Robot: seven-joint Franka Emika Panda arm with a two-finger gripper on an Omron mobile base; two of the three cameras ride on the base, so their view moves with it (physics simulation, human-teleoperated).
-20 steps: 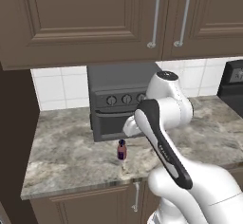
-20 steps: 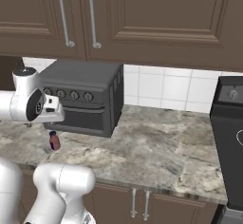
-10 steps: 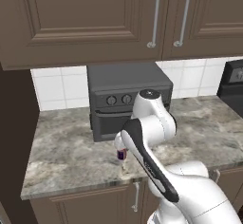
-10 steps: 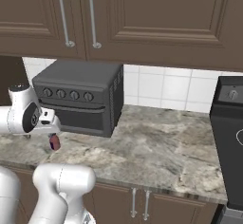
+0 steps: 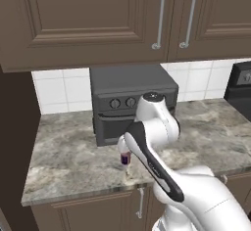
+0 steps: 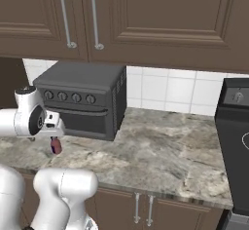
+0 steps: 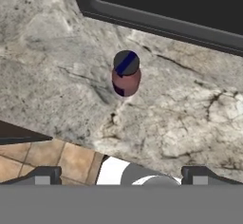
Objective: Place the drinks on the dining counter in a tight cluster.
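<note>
A small squat reddish-brown bottle (image 7: pixel 126 74) with a dark cap stands upright on the stone counter, in front of the grey toaster oven (image 5: pixel 132 98). The same bottle (image 5: pixel 125 158) (image 6: pixel 56 147) is close to the counter's front edge. My gripper (image 7: pixel 121 175) hangs above it, pointing down, open, with its fingertips (image 7: pixel 43 175) set wide apart and nothing between them. In the right base view the gripper (image 6: pixel 55 135) is just over the bottle's cap. The white bottle, the wine bottle and the dining counter are out of view.
The toaster oven's door (image 7: pixel 166 4) is close behind the bottle. The counter's front edge (image 7: pixel 71 135) drops to tiled floor (image 7: pixel 47 156). A black stove (image 6: pixel 236 141) stands at the right. Upper cabinets (image 5: pixel 98 19) hang over the counter.
The arm has folded down and forward, and the hand has lowered from toaster oven height to just above the reddish-brown bottle. The bottle has not moved.
</note>
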